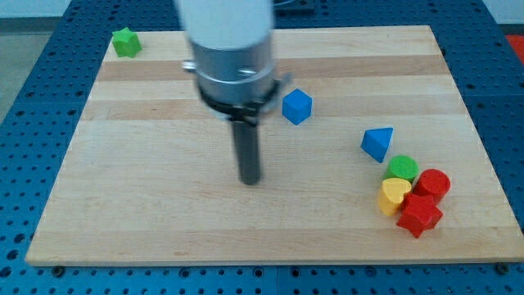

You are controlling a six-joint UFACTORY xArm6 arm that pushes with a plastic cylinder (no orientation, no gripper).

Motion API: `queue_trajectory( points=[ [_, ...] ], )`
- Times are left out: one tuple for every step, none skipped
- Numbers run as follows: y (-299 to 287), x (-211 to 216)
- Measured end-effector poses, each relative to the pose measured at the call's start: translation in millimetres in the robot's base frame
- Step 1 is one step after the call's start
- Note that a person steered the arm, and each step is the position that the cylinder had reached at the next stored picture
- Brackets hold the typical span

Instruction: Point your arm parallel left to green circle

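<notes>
I have one camera only, looking down at a slant from above the board's point(270, 238) near edge, so the far edge lies along the top of the frame and the sides taper upward. It sits close enough that the board nearly fills the frame, with a strip of blue pegboard point(24, 82) round it. My arm point(229, 49) enters from the top centre, blurred and large, its upper part cut off by the frame.
</notes>
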State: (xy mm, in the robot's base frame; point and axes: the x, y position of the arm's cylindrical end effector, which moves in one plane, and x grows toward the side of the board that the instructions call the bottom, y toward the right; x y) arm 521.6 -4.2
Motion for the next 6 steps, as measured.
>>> queue_trajectory(
  points=[
    [12.3,1.4],
    [12.3,1.4],
    [12.3,-0.1],
    [12.6,-0.1],
    [20.7,-0.1],
    [42.5,-0.1]
  ],
)
